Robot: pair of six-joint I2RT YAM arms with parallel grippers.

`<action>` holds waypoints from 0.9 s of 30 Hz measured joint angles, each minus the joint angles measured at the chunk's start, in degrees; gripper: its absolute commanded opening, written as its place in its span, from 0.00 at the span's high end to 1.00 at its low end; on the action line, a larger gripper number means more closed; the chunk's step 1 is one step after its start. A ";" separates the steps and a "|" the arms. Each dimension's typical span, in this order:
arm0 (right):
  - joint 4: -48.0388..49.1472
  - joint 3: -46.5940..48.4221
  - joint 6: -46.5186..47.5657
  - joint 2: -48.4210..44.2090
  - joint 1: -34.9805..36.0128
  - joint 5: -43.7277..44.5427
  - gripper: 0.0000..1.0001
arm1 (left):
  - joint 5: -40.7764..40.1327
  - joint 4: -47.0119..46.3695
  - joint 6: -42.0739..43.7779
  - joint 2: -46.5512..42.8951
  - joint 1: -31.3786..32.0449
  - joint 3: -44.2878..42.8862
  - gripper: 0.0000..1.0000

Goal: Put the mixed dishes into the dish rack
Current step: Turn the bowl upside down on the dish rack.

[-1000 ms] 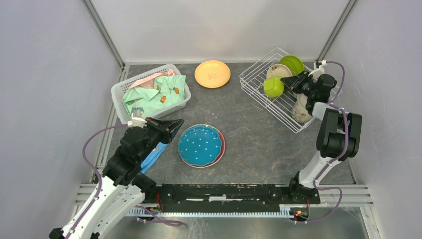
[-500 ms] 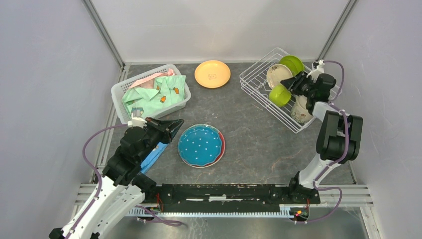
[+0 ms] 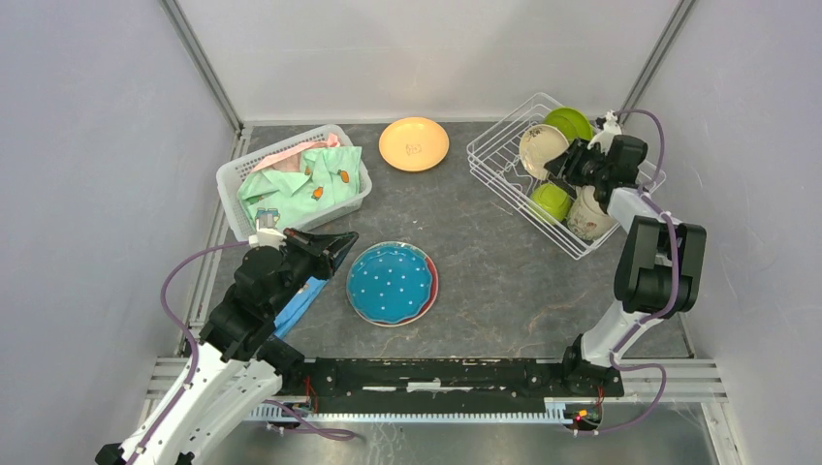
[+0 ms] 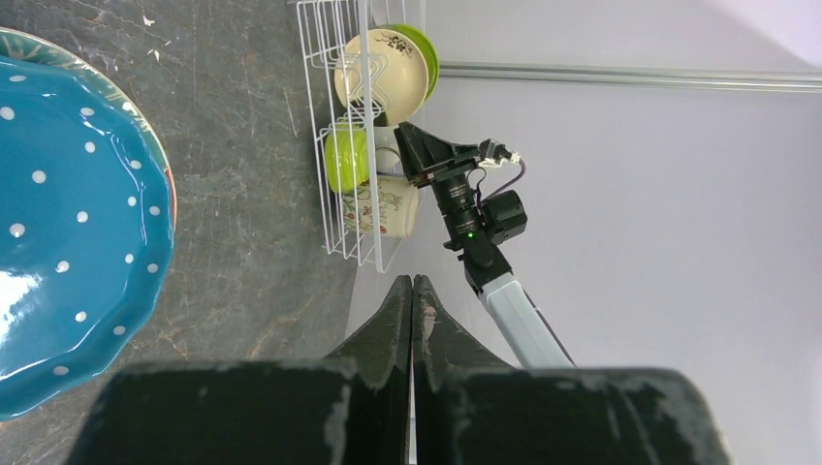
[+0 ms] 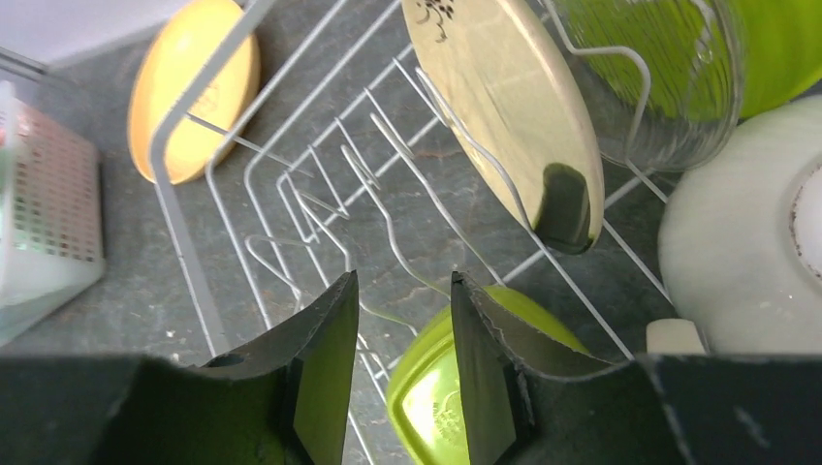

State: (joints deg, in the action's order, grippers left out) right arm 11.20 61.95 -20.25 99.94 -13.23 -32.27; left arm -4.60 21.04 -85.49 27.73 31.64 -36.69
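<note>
Upper right of top view: white wire dish rack [image 3: 494,165] holds an upright cream floral plate [image 3: 539,147], with a lime-green bowl [image 3: 551,201] lying low beside it. Right gripper [image 5: 402,286] hovers over the bowl, jaws parted, nothing between. Left gripper [image 4: 412,286] clenched empty, near blue white-dotted plate [image 3: 390,283] at centre.

Soft, even light from above leaves only faint shadows on the table [image 3: 485,262]. White glare sits on the blue dotted plate [image 4: 58,194] and the cream plate [image 5: 504,116] gleams; both wrist views blur near the lens.
</note>
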 measured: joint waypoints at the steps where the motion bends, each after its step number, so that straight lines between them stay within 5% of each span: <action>1: -1.86 0.63 1.20 -0.04 0.39 1.11 0.56 | 0.02 0.00 0.00 0.04 0.00 0.00 0.98; 15: -18.18 2.29 11.32 -3.28 6.73 20.22 0.59 | 0.04 0.00 0.00 0.46 0.00 0.00 0.98; 27: -26.73 9.35 14.25 -2.95 7.50 27.43 0.53 | -0.50 0.00 0.00 0.52 0.00 0.00 0.98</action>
State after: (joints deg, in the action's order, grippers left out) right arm -15.53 71.31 -6.00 96.99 -5.74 -4.84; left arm -5.10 21.04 -85.49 28.25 31.64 -36.69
